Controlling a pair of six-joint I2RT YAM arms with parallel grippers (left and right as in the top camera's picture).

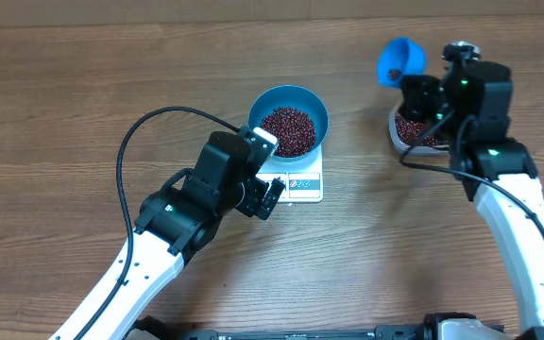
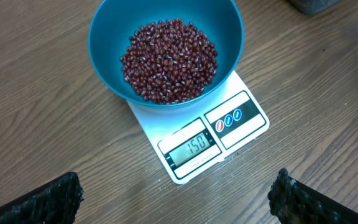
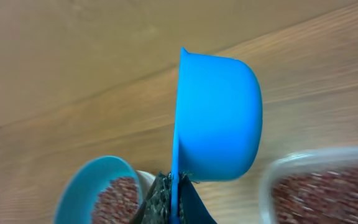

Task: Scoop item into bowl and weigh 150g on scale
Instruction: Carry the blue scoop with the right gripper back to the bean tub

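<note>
Beans (image 2: 169, 59), seemingly glossy, heap in round blue bowl (image 2: 104, 43).

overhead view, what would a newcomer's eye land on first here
The bright blue bowl filled with dark red beans, sitting on the white scale at table centre, its display reading 150. Next, the blue scoop held up at the far right in the right gripper, near a clear tub.

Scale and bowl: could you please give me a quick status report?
Left pincer open, clear of the scale. Right pincer shut on scoop. Bowl on scale, beans in, display shows 150. Nothing blocking.
</note>
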